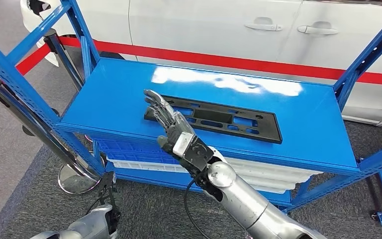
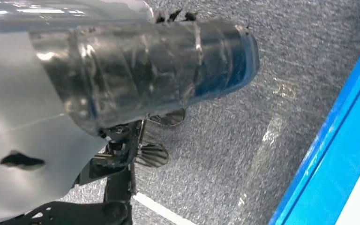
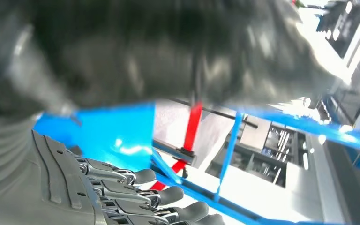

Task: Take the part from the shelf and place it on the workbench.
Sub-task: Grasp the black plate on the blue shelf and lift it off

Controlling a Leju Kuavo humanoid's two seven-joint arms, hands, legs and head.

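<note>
Right hand (image 1: 165,115), fingers spread and holding nothing, hovers at the black part's (image 1: 224,119) left end; reach under the end near the shelf's (image 1: 298,144) front edge before closing

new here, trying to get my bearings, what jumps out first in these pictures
The bright blue shelf dominates the head view, with a flat black part lying on its top level. The right hand, fingers extended, reaches over the part's near left end. Behind the shelf stands a white car with a red barrier belt in front of it.
</note>
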